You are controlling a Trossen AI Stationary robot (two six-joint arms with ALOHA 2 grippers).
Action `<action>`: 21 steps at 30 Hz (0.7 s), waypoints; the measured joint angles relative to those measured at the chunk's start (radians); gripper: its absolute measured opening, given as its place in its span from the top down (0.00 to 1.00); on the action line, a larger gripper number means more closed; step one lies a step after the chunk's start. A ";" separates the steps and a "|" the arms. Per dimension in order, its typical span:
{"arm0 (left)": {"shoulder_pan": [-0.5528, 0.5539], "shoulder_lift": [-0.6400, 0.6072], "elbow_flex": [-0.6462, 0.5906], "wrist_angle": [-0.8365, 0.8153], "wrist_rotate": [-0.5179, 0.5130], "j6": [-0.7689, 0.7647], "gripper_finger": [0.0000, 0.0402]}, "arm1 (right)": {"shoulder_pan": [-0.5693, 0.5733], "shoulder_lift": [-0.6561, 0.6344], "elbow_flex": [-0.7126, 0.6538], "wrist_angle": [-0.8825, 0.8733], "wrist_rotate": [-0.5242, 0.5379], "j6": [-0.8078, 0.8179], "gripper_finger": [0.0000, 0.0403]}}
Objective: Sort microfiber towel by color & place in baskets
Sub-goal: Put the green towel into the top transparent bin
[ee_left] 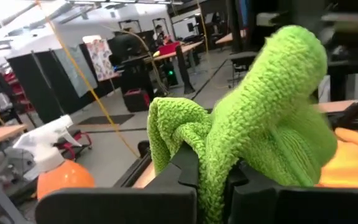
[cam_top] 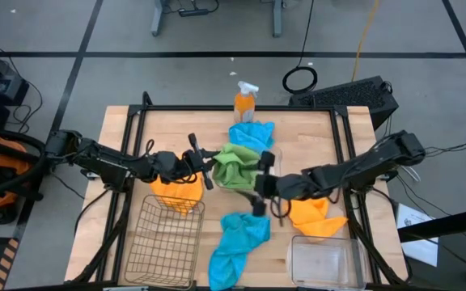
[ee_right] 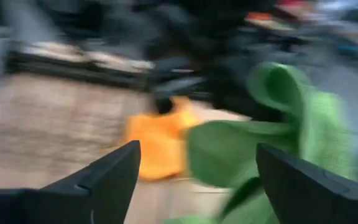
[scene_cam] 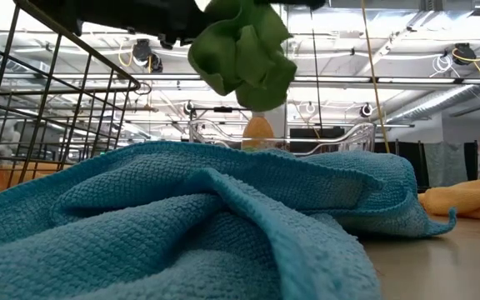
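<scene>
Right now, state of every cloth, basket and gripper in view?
left gripper: shut on green towel
green towel: bunched, hanging off the table from the left gripper
right gripper: open, empty, beside the green towel
wire basket: upright, empty
clear basket: upright, empty
near blue towel: crumpled on table
spray bottle: upright

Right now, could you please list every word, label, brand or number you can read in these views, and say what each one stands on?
No readable text in any view.
Spray bottle: no label legible.
Poster on a dark partition in the room behind: colourful, but too small to read.
Papers on the floor right of the table: print too small to read.
Green towel, blue towel, wire basket: no tags or marks showing.
</scene>
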State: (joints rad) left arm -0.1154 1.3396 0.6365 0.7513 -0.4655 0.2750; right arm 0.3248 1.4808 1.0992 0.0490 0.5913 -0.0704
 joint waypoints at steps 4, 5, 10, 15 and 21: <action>0.013 0.000 0.000 -0.001 -0.081 -0.005 0.98 | 0.004 0.052 0.000 0.057 0.083 -0.025 0.31; 0.018 0.000 0.000 -0.001 -0.094 -0.007 0.98 | 0.005 0.057 0.000 0.065 0.083 -0.029 0.33; 0.036 0.000 0.000 0.063 -0.098 -0.031 0.98 | -0.021 0.093 0.001 0.108 0.091 0.025 0.44; 0.043 0.000 0.000 0.161 -0.075 -0.032 0.98 | -0.051 0.166 0.001 0.185 0.090 0.018 0.53; 0.051 0.000 0.000 0.163 -0.063 -0.035 0.98 | -0.080 0.201 0.000 0.363 0.095 -0.005 0.55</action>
State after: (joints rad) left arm -0.0647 1.3396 0.6369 0.9144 -0.5282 0.2405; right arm 0.2452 1.6817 1.0996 0.4121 0.6865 -0.0751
